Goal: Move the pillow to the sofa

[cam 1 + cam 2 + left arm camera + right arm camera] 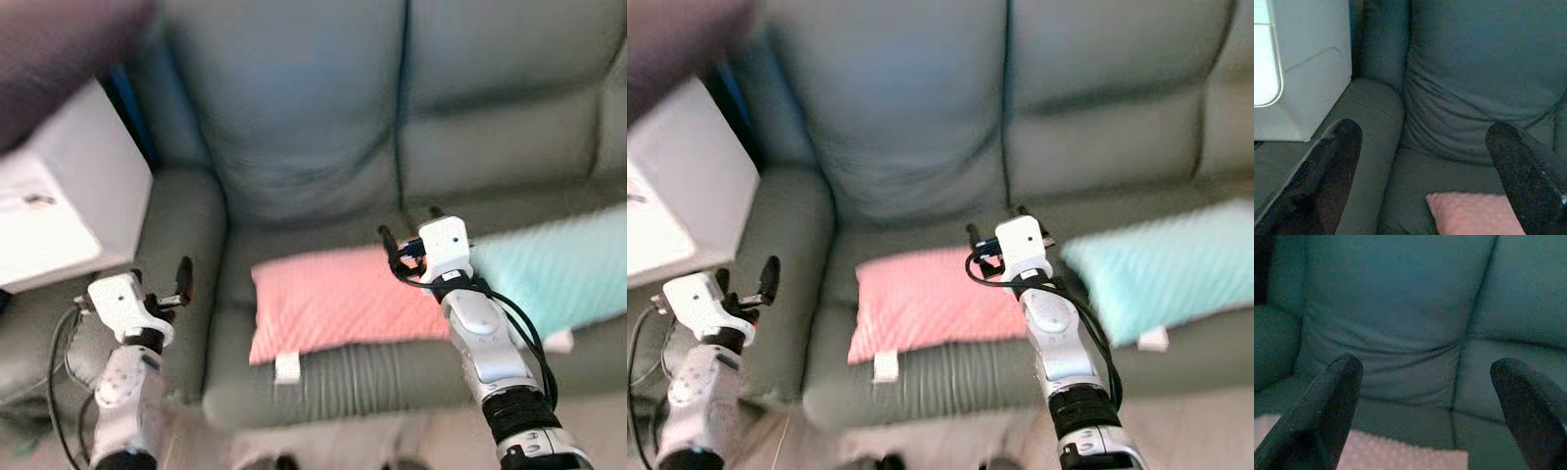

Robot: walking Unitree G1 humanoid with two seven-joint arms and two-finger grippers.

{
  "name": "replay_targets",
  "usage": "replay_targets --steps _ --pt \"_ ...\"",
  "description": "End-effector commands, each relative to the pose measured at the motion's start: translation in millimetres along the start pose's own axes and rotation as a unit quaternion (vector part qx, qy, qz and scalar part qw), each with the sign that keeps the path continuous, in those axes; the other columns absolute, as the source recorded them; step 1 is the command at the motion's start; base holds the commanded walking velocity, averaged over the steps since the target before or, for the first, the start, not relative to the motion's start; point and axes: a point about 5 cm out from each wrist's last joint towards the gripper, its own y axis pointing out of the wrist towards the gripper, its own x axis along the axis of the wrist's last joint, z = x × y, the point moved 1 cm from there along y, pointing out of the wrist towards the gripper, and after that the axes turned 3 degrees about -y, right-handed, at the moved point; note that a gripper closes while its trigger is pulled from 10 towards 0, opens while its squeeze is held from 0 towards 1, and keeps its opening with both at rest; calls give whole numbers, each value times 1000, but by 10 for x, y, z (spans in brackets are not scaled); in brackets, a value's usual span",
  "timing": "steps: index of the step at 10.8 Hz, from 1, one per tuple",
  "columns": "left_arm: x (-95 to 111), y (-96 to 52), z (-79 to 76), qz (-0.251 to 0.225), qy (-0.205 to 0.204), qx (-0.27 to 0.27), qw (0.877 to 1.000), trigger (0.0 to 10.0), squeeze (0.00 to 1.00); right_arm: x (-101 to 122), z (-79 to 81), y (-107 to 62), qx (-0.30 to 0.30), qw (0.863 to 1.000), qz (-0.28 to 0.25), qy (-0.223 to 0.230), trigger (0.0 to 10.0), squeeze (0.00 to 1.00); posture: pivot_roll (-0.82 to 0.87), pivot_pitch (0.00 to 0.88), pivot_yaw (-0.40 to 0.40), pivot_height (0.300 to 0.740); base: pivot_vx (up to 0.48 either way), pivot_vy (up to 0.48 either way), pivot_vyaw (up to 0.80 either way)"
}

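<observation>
While both grippers gape, pink pillow on sofa, teal pillow beside (head views).

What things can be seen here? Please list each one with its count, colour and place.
sofa: one, grey-green, across the whole scene.
pink pillow: one, pink, on the sofa seat, toward the left.
teal pillow: one, light teal, on the seat to the right of the pink one.
white box: one, white, beside the sofa's left armrest.
left gripper: black fingers, open, over the left armrest.
right gripper: black fingers, open, above the pink pillow's far right corner.
</observation>
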Motion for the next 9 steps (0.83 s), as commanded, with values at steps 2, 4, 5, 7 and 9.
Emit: replay_targets --steps 2,4,5,7,9 --pt "-56 -108 -2 14 21 7 1000 10000 1000 -5 103 -21 -14 1000 8 14 10000 1000 -228 0 107 740 0 0 0" --pt "-100 -210 -26 22 25 13 999 10000 1000 -30 145 -18 -23 999 20 19 10000 1000 -223 0 107 740 0 0 0" --pt "-107 -218 -41 24 27 15 999 10000 1000 -33 169 -16 -20 999 22 18 10000 196 -221 0 110 740 0 0 0" --pt "-117 -258 -57 33 40 20 998 10000 1000 -19 167 -18 -21 999 23 16 10000 0 -222 0 110 740 0 0 0" --pt "-138 -352 8 61 75 30 995 10000 1000 -14 175 -42 -16 999 21 26 10000 0 -212 0 98 740 0 0 0"
